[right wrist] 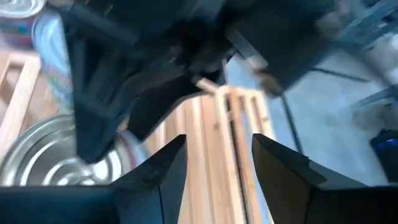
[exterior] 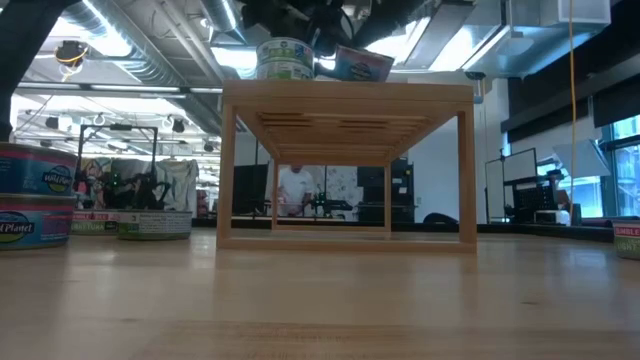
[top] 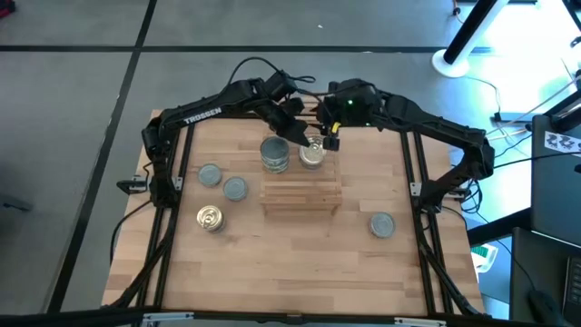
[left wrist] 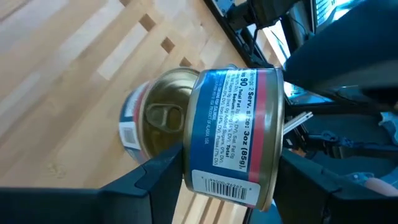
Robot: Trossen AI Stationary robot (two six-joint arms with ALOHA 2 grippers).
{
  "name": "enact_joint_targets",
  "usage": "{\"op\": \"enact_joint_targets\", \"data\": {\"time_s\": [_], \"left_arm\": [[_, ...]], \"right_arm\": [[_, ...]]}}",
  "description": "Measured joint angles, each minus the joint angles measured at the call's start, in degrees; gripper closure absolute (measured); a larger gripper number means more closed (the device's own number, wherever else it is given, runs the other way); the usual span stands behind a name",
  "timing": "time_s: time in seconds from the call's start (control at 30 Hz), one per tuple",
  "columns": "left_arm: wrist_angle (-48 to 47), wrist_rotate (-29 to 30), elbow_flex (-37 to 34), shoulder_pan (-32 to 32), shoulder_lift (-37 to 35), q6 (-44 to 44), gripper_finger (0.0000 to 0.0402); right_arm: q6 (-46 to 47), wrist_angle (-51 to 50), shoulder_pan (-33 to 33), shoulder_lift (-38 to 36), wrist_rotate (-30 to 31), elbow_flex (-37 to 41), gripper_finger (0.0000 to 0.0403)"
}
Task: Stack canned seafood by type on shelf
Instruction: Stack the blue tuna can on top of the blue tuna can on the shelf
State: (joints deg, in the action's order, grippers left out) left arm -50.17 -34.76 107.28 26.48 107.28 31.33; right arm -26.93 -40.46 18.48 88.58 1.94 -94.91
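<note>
my left fingers [left wrist: 217, 186] pinch a tilted blue-and-pink tin [left wrist: 233, 134] over a golden-topped tin [left wrist: 158, 121] on the shelf [top: 301, 193]. my right fingers [right wrist: 214, 168] hover spread and empty just beside.

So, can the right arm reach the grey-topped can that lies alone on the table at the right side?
Probably yes. The right gripper is open and holds nothing, and the grey-topped can lies alone on bare table on that arm's side. The left gripper is busy with a tilted can over the shelf.
</note>
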Motion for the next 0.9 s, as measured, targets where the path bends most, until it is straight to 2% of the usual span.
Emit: {"op": "enact_joint_targets", "data": {"time_s": [0.3, 0.67, 0.9], "left_arm": [[0.1, 0.0, 0.0, 0.0, 0.0, -2.4, 0.0192], [0.4, 0.5, 0.0, -0.3, 0.0, -9.1, 0.0192], [0.3, 0.7, 0.1, -0.3, 0.0, -9.4, 0.0192]], "right_arm": [[-0.4, -4.5, 0.0, 3.2, -5.0, 0.0, 0.0221], [-0.4, -8.2, -0.1, 3.2, -4.7, 0.0, 0.0221], [-0.4, -8.2, -0.1, 3.2, -4.6, 0.0, 0.0221]]}}
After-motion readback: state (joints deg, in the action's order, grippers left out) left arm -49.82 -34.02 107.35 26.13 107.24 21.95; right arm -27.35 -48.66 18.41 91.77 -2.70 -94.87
